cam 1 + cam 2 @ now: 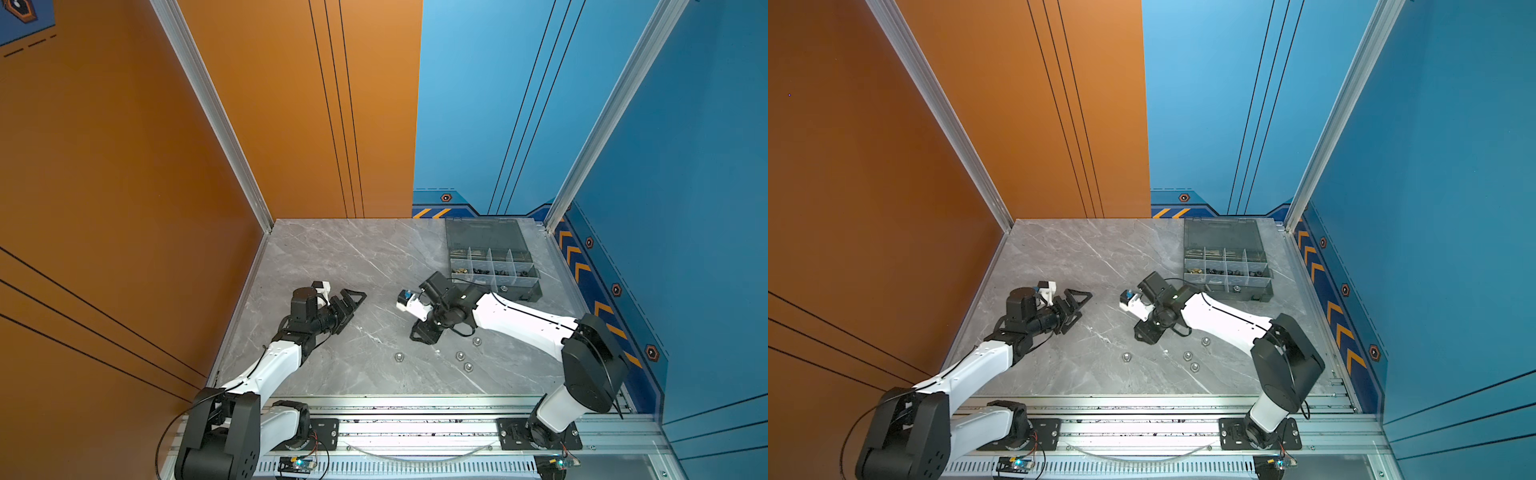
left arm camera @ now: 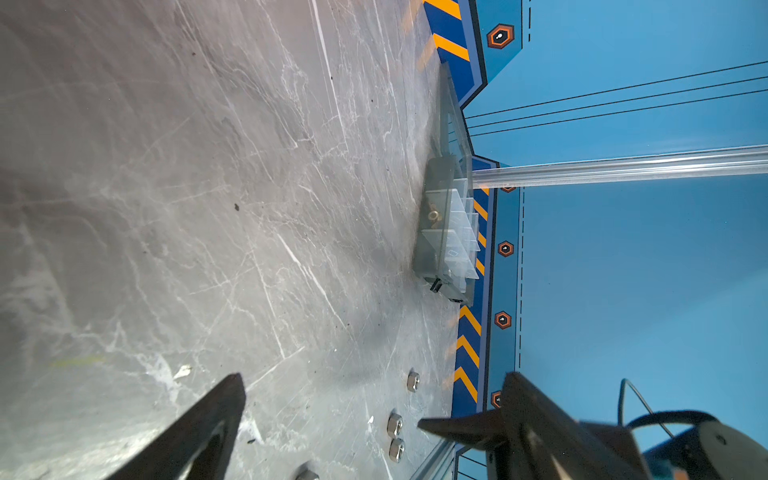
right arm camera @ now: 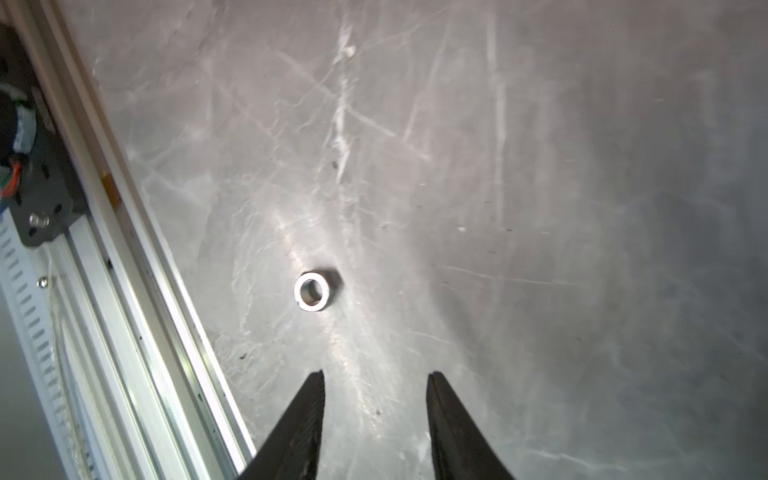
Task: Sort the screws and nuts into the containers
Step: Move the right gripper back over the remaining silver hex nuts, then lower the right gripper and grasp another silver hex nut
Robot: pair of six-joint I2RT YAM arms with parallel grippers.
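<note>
The right pincer [image 3: 376, 374] is sitting closest in the right wrist view. Its jaws are standing partly spread, gripping nothing and touching nothing. Just ahead of it a small silver hex nut [image 3: 313, 291] is lying flat on the grey marble tabletop [image 3: 540, 166]. I am judging that the pincer is approaching this nut. It should be lowering until the nut sits between the jaws, then closing slowly across two flat sides, so the nut is not skidding away. Three more silver nuts [image 1: 460, 355] are lying nearby. The left pincer [image 1: 351, 305] is hanging wide spread and empty. The smoky-grey translucent plastic organiser box [image 1: 524, 293] is standing well apart, lid open, at the far right corner.
</note>
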